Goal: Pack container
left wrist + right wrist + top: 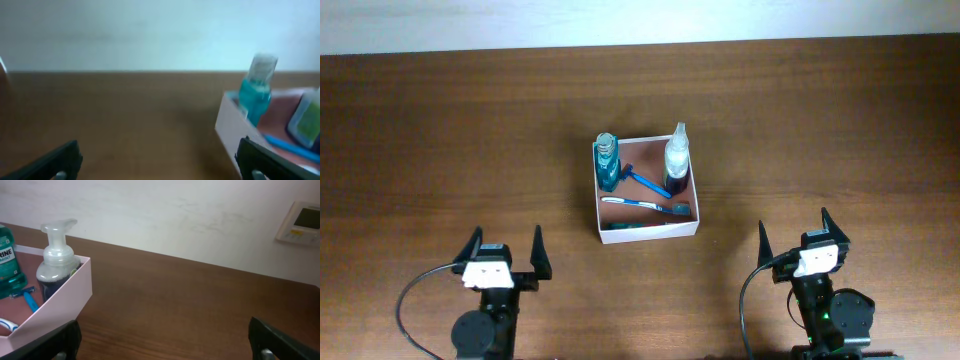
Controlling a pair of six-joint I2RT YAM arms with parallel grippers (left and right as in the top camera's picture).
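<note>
In left wrist view, container (pixel 227 125) blurred, cut off; left gripper (pixel 508 232), right gripper (pixel 792 220) both wide, empty.

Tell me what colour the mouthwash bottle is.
Teal, clearest on the mouthwash bottle in the left wrist view.

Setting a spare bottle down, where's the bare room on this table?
Bare table lies wide either side of the container, and between it and the left gripper and right gripper. Crowded inside: mouthwash bottle, pump bottle, razor, toothbrush.

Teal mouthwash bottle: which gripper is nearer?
Left. Overhead, left gripper is below-left of the teal mouthwash bottle; right gripper is farther, below-right, past the far side of the container.
</note>
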